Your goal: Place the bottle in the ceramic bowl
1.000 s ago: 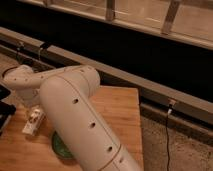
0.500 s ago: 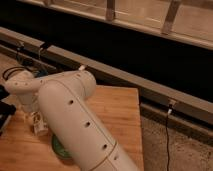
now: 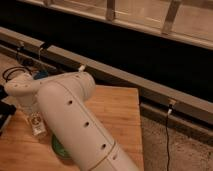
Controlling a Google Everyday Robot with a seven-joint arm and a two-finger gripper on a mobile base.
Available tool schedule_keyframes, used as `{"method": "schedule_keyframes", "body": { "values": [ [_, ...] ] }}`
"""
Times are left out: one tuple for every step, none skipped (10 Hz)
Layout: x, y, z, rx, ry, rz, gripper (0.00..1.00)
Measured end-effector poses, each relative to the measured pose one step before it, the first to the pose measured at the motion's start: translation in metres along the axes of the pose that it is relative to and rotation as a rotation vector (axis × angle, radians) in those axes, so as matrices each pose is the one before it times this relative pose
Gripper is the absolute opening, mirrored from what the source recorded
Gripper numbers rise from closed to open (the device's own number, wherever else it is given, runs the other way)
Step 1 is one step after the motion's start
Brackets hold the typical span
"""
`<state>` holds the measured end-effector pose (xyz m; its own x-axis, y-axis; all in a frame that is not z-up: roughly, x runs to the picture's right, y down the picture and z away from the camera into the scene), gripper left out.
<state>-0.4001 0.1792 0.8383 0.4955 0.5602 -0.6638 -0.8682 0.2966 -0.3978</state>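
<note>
Camera view: my claw (image 3: pixel 34 109) sits atop the small pale white-labelled bottle (image 3: pixel 38 124), just left of the round green ceramic bowl (image 3: pixel 59 148) on the wooden table (image 3: pixel 115 115); its grip I cannot tell.

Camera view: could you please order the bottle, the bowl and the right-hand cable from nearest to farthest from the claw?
The claw hangs over the table at the view's left.
1. Bottle, just below it.
2. Bowl, lower right of it, partly hidden.
3. Cable, far right, off the table.
</note>
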Motion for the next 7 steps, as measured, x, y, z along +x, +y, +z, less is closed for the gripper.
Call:
{"method": "schedule_keyframes", "body": {
  "values": [
    [0.00102, 0.0006, -0.00289, -0.01469, -0.01275, -0.00721, 0.14],
    [-0.00047, 0.00132, -0.00685, -0.02586, -0.02174, -0.00577, 0.07],
    [0.00079, -0.00468, -0.01376, -0.02146, -0.02887, -0.00313, 0.01],
    [-0.00071, -0.00076, -0.0174, -0.02632, -0.03882, -0.00585, 0.0],
    [-0.00049, -0.00039, -0.01711, -0.00749, -0.03186, -0.00897, 0.0],
    [0.00019, -0.00252, -0.02111, 0.00395, -0.03202, -0.01058, 0.0],
    [0.00058, -0.00592, -0.01918, 0.00787, -0.02811, -0.00566, 0.0]
  ]
}}
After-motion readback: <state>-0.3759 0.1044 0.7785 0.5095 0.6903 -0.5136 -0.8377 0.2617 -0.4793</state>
